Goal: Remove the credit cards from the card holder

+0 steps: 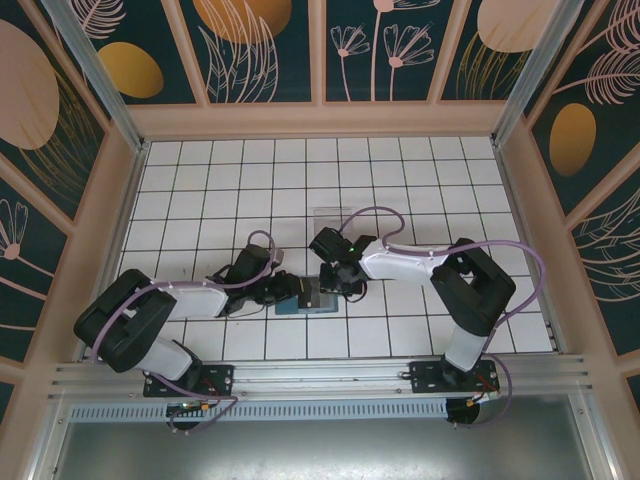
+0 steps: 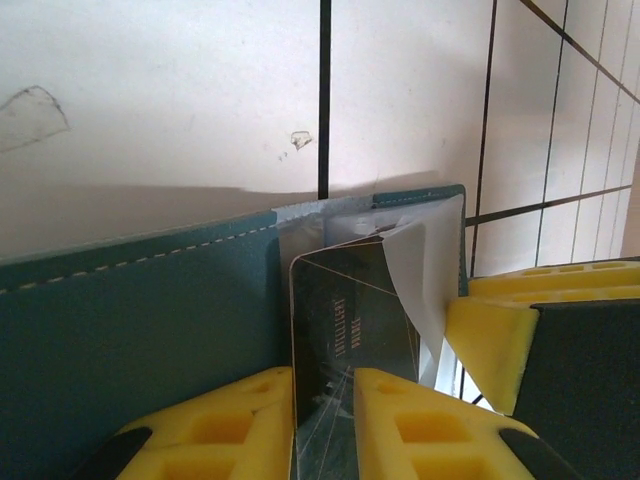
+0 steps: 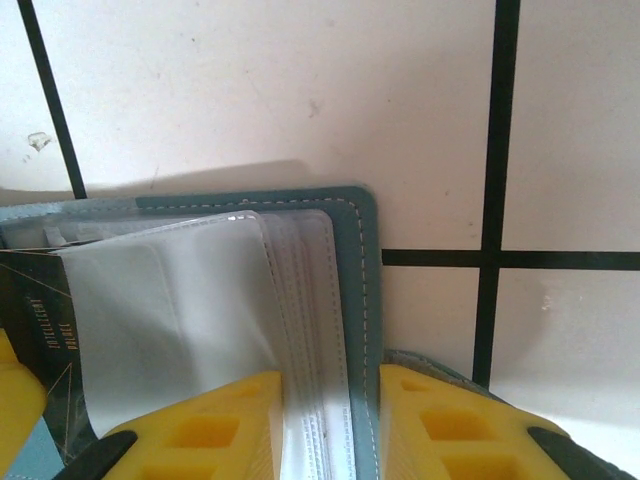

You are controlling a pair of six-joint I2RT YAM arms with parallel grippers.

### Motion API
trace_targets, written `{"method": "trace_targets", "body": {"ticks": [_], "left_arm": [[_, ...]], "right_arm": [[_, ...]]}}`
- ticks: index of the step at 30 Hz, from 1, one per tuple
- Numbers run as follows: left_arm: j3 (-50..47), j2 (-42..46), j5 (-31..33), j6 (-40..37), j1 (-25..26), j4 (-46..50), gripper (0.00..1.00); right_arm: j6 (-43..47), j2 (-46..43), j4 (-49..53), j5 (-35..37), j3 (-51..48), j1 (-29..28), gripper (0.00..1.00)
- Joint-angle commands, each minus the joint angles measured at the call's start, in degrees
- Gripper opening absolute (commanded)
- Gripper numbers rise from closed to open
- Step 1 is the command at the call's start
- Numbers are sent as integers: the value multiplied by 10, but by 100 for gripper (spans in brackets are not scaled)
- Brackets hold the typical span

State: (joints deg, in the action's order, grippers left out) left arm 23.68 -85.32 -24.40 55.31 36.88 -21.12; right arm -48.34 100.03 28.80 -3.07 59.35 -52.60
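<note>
The white tiled table (image 1: 200, 180) carries everything, walled in on three sides by leaf-patterned panels (image 1: 260, 50). The left arm (image 1: 190, 300) and the right arm (image 1: 420, 262) both reach inward and meet just near of the table's middle. A clear plastic box (image 1: 333, 218) stands a little beyond their meeting point, apart from both arms.

The card holder (image 1: 308, 300) lies on the tiles between the two wrists, near the front edge and roughly centred left to right. In the left wrist view, its teal cover (image 2: 130, 330) with pale stitching rises like a low wall. In the right wrist view, its rounded stitched corner (image 3: 355, 260) frames a stack of clear sleeves (image 3: 170, 310).

The right claw (image 3: 330, 420) is closing on the card holder: its yellow pads sit on either side of the stitched edge and sleeves. In the overhead view it (image 1: 338, 283) hangs over the holder's right end. The left claw (image 2: 323, 420) comes in from the holder's left end (image 1: 283, 290). Its pads stand a narrow gap apart, and a dark credit card (image 2: 345, 330) with pale lettering runs up between them. The pads are not closed on the card. The card is still partly inside the holder, among the sleeves, and its lettered edge (image 3: 35, 320) shows at the far left of the right wrist view.
</note>
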Motion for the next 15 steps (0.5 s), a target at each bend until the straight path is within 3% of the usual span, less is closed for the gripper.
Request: {"method": "trace_targets", "body": {"ticks": [1,15], "left_arm": [[-16,-21,-25,19,0,-43,25],[-32,-46,-46,32,-6,-94,19]], "right_arm": [[5,24,7,0,-8,-4,28],[8,25,5,-3,-7,-5,25]]}}
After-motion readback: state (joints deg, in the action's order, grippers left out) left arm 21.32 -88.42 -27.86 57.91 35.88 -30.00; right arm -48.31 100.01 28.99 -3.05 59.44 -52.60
